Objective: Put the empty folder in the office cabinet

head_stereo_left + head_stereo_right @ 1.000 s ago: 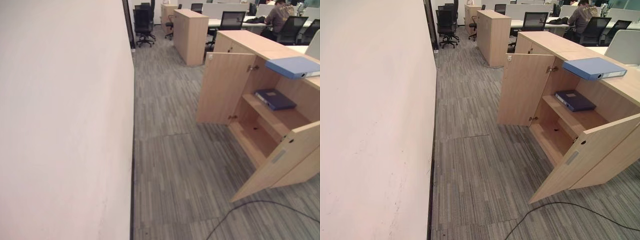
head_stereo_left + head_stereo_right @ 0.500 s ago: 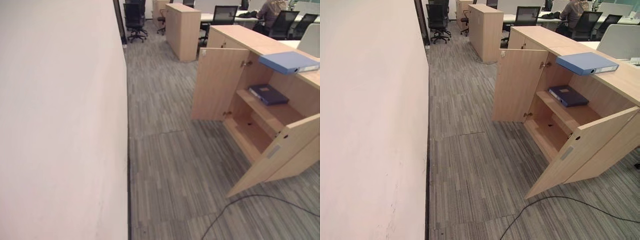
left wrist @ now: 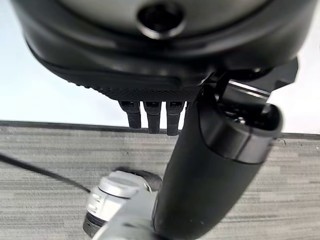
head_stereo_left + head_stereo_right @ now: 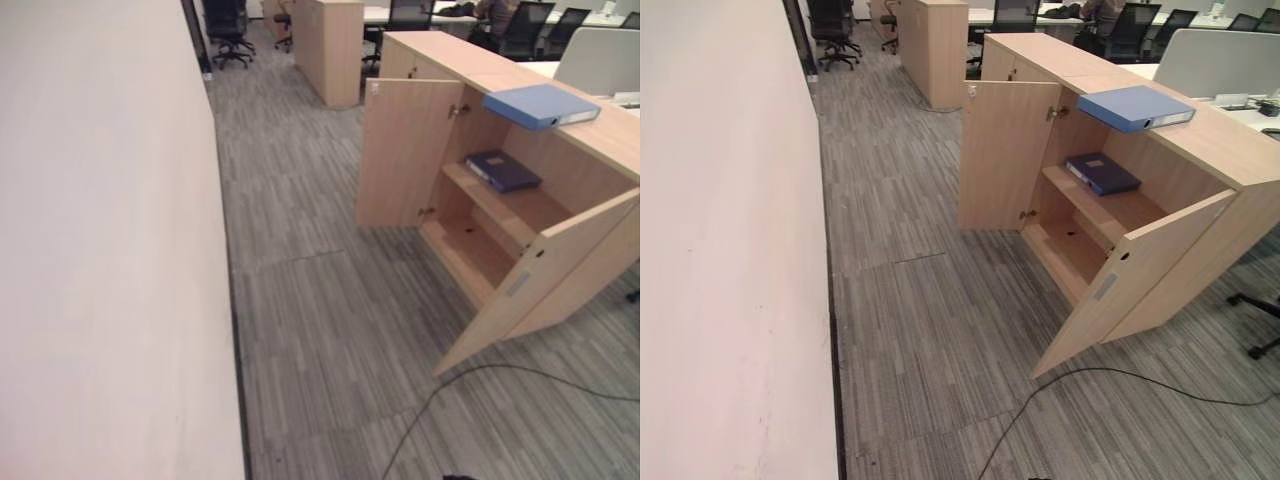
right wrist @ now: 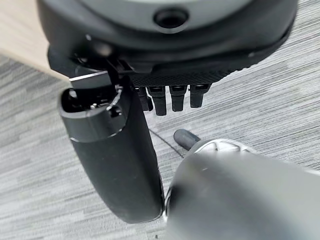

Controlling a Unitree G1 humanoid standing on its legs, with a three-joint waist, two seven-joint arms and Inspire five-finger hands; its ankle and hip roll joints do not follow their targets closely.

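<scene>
A light blue folder (image 4: 540,104) lies flat on top of the wooden office cabinet (image 4: 452,62), over its open compartment. Inside, a dark blue folder (image 4: 502,170) lies on the upper shelf; the lower shelf (image 4: 478,252) is bare. Both cabinet doors stand open: the far door (image 4: 405,150) and the near door (image 4: 545,285), which swings out over the carpet. My left hand (image 3: 210,165) hangs over the carpet by the wall, fingers straight, holding nothing. My right hand (image 5: 112,155) hangs over the carpet too, open and holding nothing. Both are well away from the cabinet.
A long white wall (image 4: 100,250) runs along the left. Grey striped carpet (image 4: 320,300) lies between it and the cabinet. Further back stand another wooden cabinet (image 4: 328,45), black office chairs (image 4: 225,25) and desks with a seated person (image 4: 495,10). A chair base (image 4: 1260,310) shows at right.
The whole picture has shifted: the camera has turned right, so the cabinet sits more to the middle. Folders and doors have not moved.
</scene>
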